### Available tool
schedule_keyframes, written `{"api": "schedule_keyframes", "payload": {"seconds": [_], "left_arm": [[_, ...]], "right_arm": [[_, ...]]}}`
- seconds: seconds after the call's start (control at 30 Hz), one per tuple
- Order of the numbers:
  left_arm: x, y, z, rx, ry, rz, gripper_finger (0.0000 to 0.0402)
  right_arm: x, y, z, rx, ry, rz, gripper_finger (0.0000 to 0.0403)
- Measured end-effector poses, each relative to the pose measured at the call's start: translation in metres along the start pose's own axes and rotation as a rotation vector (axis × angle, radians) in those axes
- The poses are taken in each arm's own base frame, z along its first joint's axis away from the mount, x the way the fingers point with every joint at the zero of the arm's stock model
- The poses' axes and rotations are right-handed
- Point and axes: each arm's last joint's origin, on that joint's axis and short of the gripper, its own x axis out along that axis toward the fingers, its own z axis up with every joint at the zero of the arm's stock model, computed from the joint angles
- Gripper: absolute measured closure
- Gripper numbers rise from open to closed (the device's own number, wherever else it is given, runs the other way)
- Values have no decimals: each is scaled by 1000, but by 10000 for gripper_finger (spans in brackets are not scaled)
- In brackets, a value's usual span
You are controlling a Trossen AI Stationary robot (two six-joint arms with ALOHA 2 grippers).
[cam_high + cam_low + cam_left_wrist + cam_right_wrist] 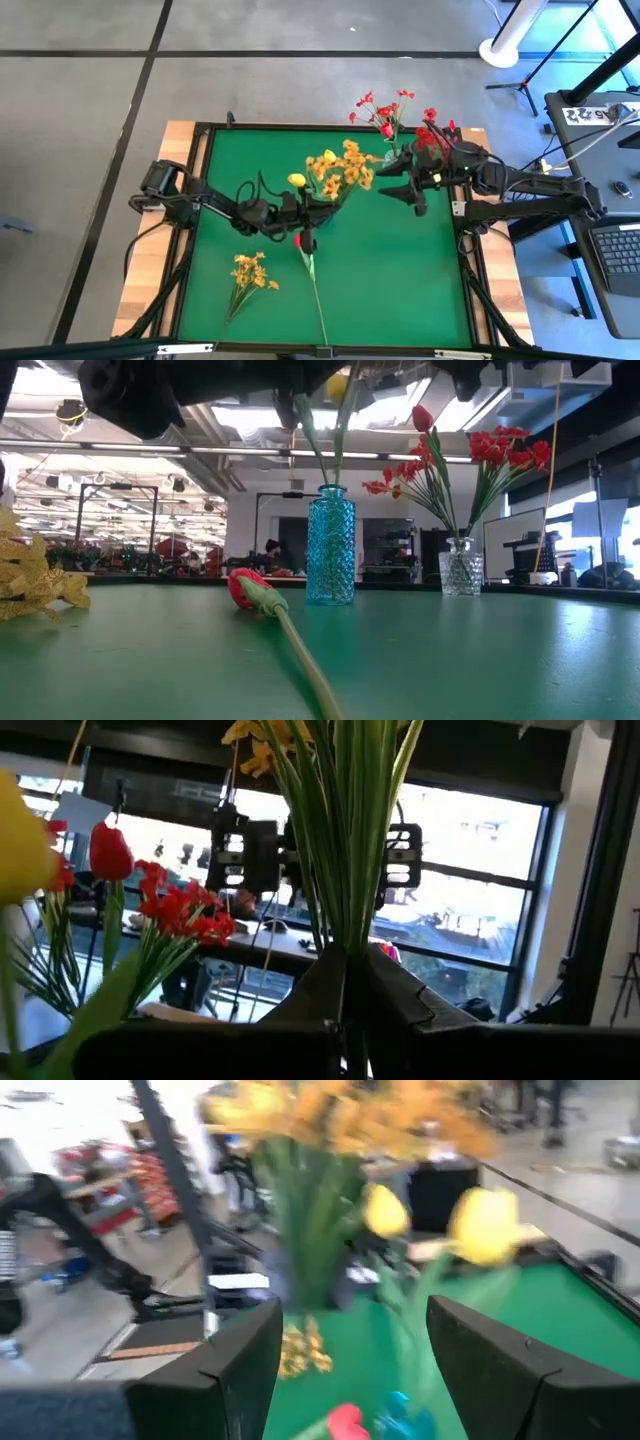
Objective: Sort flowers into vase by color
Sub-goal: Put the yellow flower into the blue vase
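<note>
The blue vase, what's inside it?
Green stems stand in the blue vase. From above, yellow tulips top them. The stem ends inside are blurred by the patterned glass, and whether it holds water cannot be told.

Both arms are built of dark, near-black links joined by rounded, drum-like joint housings, with thin black cables looping along the outside. The left end effector (300, 222) ends in two broad black fingers (300, 1005) with flat, wedge-shaped tips meeting in a narrow seam. The right end effector (412, 172) carries two matte black fingers (235, 1365), thick and slab-like with angled edges. Behind it the arm thickens into blocky dark housings, with a small white patch on one.
</note>
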Motion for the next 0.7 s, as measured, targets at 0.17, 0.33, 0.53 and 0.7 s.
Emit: {"api": "schedule_keyframes", "payload": {"seconds": [0.17,0.33,0.53,0.7], "left_arm": [[1,-1,0,0,6,-6,388],[0,-4,-1,0,16,-22,388],[-2,-11,-1,-7,13,-43,388],[-2,-11,-1,-8,15,-45,388]], "right_arm": [[16,17,0,-23,-55,118,157],[40,25,-11,-18,-45,129,157],[61,22,-23,0,-41,81,157],[71,22,-22,4,-116,121,157]]}}
